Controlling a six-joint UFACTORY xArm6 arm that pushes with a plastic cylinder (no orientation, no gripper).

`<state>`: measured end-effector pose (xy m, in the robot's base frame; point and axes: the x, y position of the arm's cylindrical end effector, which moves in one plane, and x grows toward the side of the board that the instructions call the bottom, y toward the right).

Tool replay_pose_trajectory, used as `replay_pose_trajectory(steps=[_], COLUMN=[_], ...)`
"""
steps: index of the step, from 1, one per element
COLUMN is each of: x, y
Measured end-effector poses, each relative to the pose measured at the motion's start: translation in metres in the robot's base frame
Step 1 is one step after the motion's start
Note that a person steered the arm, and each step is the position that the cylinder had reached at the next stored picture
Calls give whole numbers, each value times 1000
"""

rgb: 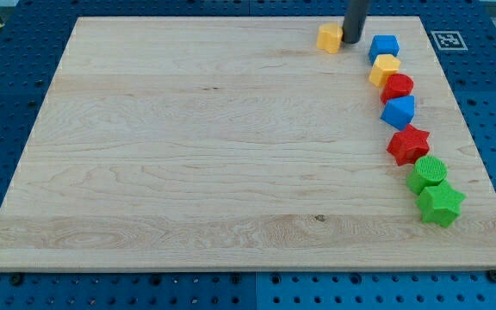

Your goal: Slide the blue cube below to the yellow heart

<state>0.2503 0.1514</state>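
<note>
Wooden bench [188, 155] on a blue perforated base [7, 69]. Fiducial marker [448, 40] at the bench's far right corner.

My tip [352, 40] is down on the bench at the far edge, right of centre. No hand on this arm, just the dark rod, so nothing opens or closes and nothing is held. The tip stands just beside the right face of a small yellow block [330, 38], seemingly touching; its shape is hard to settle, possibly the heart.

Blue cube [384, 46] sits just right of the tip with a narrow gap between, near the far edge. It heads a curving row of blocks running toward the near right:
- second yellow block [384, 68], shape unclear, touching the blue cube's near side
- red cylinder [397, 87], against that yellow block
- second blue block [399, 111], angular, touching the red cylinder
- red star [408, 143], just beside it
- green cylinder [427, 173]
- green star [440, 204], nearest of all, pressed against the green cylinder

Left and middle of the bench carry no blocks.
</note>
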Motion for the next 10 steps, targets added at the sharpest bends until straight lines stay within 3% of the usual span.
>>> replay_pose_trajectory(steps=[2,3,5,6,10], x=[0,-3,-10,23,34], y=[-53,-33,88,103,63])
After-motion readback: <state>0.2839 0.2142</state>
